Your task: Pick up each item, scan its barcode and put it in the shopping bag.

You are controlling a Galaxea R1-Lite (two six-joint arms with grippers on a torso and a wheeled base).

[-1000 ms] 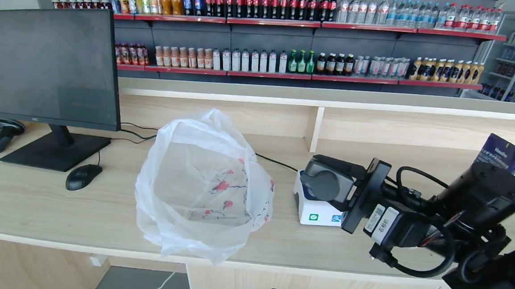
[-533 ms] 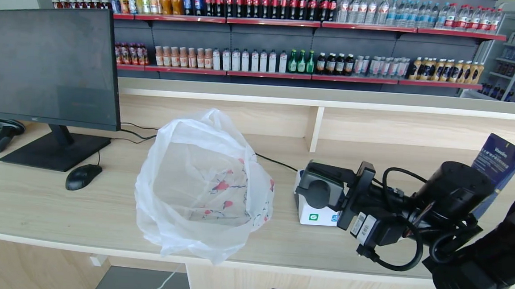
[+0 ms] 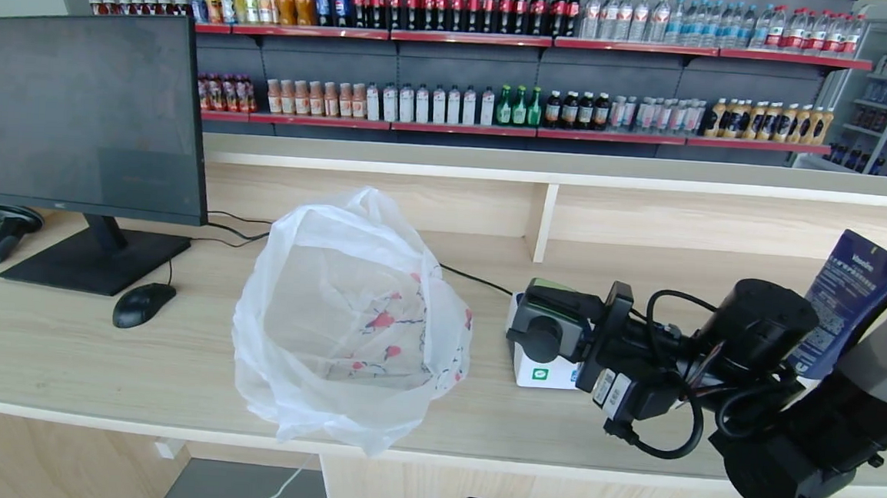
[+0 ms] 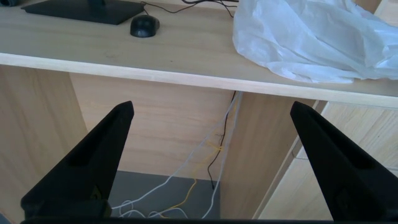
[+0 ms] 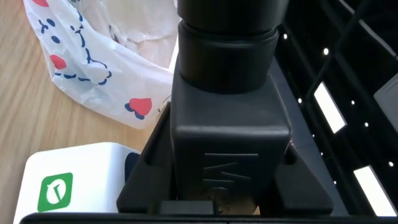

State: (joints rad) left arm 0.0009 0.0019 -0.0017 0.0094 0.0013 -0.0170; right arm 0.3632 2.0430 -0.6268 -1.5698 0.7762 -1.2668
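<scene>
- Scanning step: the right gripper point(image 3: 556, 329) is clenched on a dark bottle point(image 5: 227, 118), just above the white scanner point(image 3: 537, 372) and beside the shopping bag point(image 3: 347, 312).
- The left gripper point(image 4: 211, 106) hangs released above counter point(image 4: 155, 56) height.
- Next, likely: turn the barcode to the scanner, then carry the bottle over the bag.

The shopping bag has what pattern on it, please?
The shopping bag has red hearts and blue outlines; right wrist view.
</scene>
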